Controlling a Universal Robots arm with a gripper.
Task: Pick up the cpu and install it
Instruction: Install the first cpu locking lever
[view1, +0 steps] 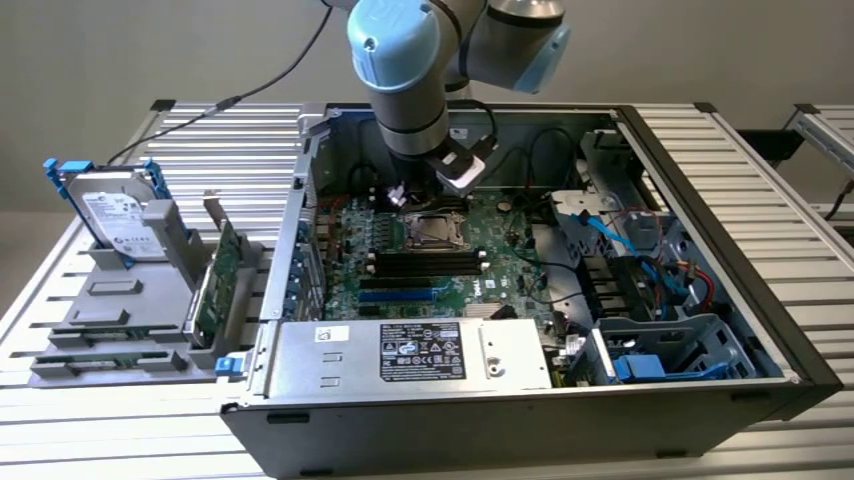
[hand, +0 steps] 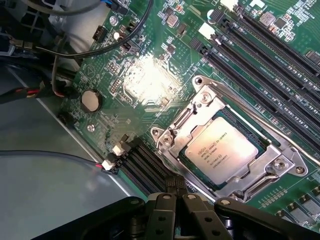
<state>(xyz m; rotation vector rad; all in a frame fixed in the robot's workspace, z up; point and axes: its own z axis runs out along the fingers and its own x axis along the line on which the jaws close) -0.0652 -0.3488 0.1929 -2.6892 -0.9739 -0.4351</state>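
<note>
**Exterior view.** An open case (view1: 534, 432) lies on a slatted table (view1: 781, 150), with its green board (view1: 344, 290) facing up. The arm (view1: 407, 90) reaches down from the far side into the case, and its tip hangs just above the socket (view1: 435, 230) in the middle of the board. A power supply (view1: 414, 352) fills the near edge of the case. Outside the case, on the exterior view's left, a hard drive (view1: 114, 212) stands upright in a grey holder (view1: 120, 290). A green card (view1: 220, 270) stands on edge between the holder and the case wall.

**Wrist view.** The cpu (hand: 222, 150) lies flat in the socket, silver top up with its print showing. A metal frame (hand: 200, 97) sits around its edges. Long black memory slots (hand: 270, 65) run alongside the socket, and a round battery (hand: 91, 100) sits further off on the board. The gripper (hand: 175, 187) hovers just beside the socket's edge, apart from the cpu. Its fingers are pressed together with nothing between them.
</note>
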